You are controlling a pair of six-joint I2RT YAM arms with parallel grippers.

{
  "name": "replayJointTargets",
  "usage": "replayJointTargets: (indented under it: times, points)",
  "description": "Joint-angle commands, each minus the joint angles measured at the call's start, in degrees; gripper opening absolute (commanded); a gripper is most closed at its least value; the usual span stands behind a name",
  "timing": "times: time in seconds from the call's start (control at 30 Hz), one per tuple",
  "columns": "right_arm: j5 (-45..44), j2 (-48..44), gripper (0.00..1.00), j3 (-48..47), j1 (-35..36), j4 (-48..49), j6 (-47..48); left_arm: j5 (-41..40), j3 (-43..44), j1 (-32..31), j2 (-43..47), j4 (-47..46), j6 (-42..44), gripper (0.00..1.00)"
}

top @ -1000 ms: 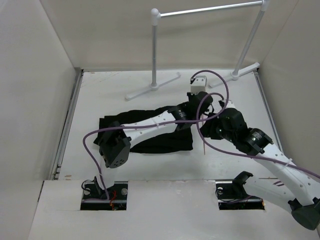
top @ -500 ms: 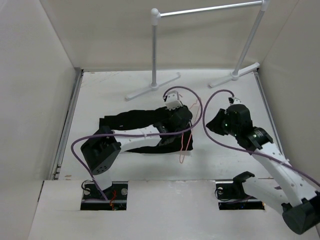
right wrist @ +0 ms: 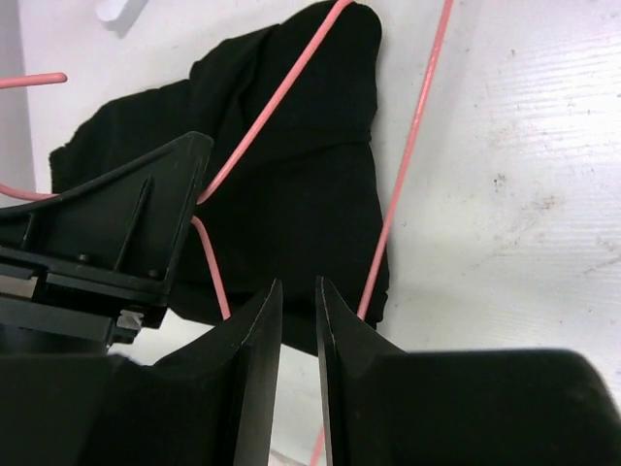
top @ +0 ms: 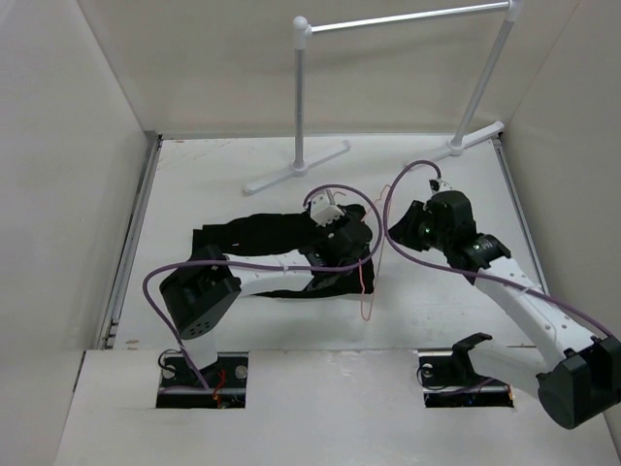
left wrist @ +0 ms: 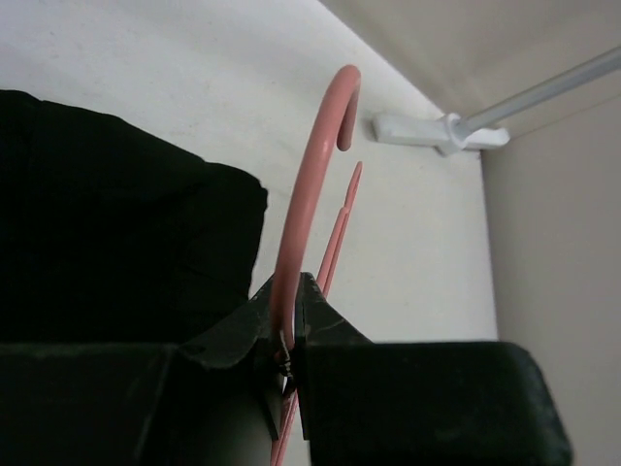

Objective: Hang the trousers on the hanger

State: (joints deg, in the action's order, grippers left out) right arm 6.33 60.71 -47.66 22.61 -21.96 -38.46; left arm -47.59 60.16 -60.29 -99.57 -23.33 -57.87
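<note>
Overhead view, read from left to right. The trousers [top: 254, 233] lie as a flat black band on the table [top: 194, 175], left of centre. Their right end lies under the left arm's wrist.

The left gripper [top: 344, 248] sits over that right end. In the left wrist view its fingers are pressed together on the hanger [top: 366, 291], clamping the pink wire just below the hook. The hook curves up and away from the fingertips, towards the far side.

In the overhead view, the lower part of the hanger shows as a thin pink line running towards the near edge, just right of the cloth.

In the right wrist view, one pink wire crosses over the black fabric. A second wire runs over bare table beside the fabric's right edge.

The right gripper [top: 412, 227] is to the right of the hanger and close to the end of the trousers. Its fingers stand a narrow gap apart with nothing between them, and they touch neither wire nor cloth.

At the far side stands the clothes rack [top: 301, 97], its feet on the table, well apart from both grippers.
</note>
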Motion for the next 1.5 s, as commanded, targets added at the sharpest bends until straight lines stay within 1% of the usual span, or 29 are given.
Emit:
replayJointTargets:
  times: [0.0, 0.13, 0.2, 0.27, 0.4, 0.47, 0.57, 0.7, 0.77, 0.83, 0.93, 1.0, 1.03, 1.07, 1.1, 1.13, 1.2, 1.3, 1.47]
  points:
    - [1.8, -0.9, 0.26, -1.3, -0.6, 3.0, -0.2, -6.4, 2.9, -1.2, -1.4, -3.5, -6.1, 0.01]
    - [2.9, 1.9, 0.29, -1.5, -1.5, 3.9, -0.5, -10.3, 3.2, -1.3, -5.8, -6.0, -9.7, 0.02]
    - [3.5, 4.8, 0.34, -1.5, -1.8, 5.6, -0.6, -12.2, 3.5, -1.0, -8.2, -8.5, -11.4, 0.02]
    - [4.0, 7.4, 0.38, -1.5, -1.8, 8.6, -0.4, -14.0, 3.6, -0.9, -9.6, -9.7, -11.7, 0.02]
    - [4.3, 13.5, 0.4, -0.9, -2.2, 14.6, -0.8, -17.6, 0.8, 0.2, -11.2, -11.4, -12.4, 0.03]
    - [4.3, 16.9, 0.41, -0.8, -1.9, 16.6, -1.5, -18.1, -0.4, 0.7, -11.3, -12.2, -12.9, 0.03]
    - [4.3, 21.3, 0.46, -0.6, -0.5, 19.0, -1.6, -18.4, -0.9, 0.9, -11.0, -11.8, -12.9, 0.03]
    - [3.5, 24.2, 0.58, 1.5, 1.1, 22.1, -2.1, -18.0, -2.6, 2.2, -10.6, -11.7, -13.0, 0.03]
    - [3.9, 25.5, 0.61, 2.5, 1.2, 23.3, -2.1, -17.3, -3.2, 2.5, -10.3, -11.6, -13.0, 0.04]
    - [4.5, 27.2, 0.62, 2.9, 1.7, 24.5, -2.8, -17.2, -3.6, 2.7, -9.9, -10.6, -12.9, 0.04]
    - [5.7, 29.3, 0.58, 2.8, 2.7, 25.3, -4.3, -16.2, -4.9, 3.3, -9.0, -9.3, -13.0, 0.04]
    - [7.1, 30.0, 0.48, 2.8, 3.4, 26.2, -5.3, -15.5, -6.1, 3.6, -8.1, -9.2, -12.9, 0.04]
    - [7.7, 30.1, 0.39, 2.9, 3.5, 26.8, -5.8, -15.2, -6.8, 3.6, -7.6, -8.9, -12.9, 0.04]
    - [7.9, 30.1, 0.23, 3.0, 3.6, 27.1, -6.4, -14.9, -7.5, 3.9, -6.9, -8.5, -12.8, 0.04]
    - [7.3, 29.3, 0.13, 3.0, 3.6, 27.0, -7.0, -14.5, -8.2, 4.1, -6.2, -7.9, -12.8, 0.04]
    - [6.7, 27.9, 0.1, 3.3, 3.5, 27.0, -7.8, -13.9, -9.3, 4.5, -5.2, -7.2, -12.8, 0.04]
    - [5.8, 24.0, 0.08, 3.6, 1.4, 26.7, -9.1, -12.8, -11.9, 5.4, -2.7, -6.0, -12.7, 0.04]
    - [5.6, 18.4, 0.08, 3.2, -2.4, 24.2, -9.6, -11.1, -17.7, 7.3, 3.2, -5.2, -12.4, 0.04]
    - [5.2, 14.4, 0.08, 2.6, -7.4, 17.7, -7.8, -8.7, -25.8, 11.7, 14.1, 0.2, -9.3, 0.04]
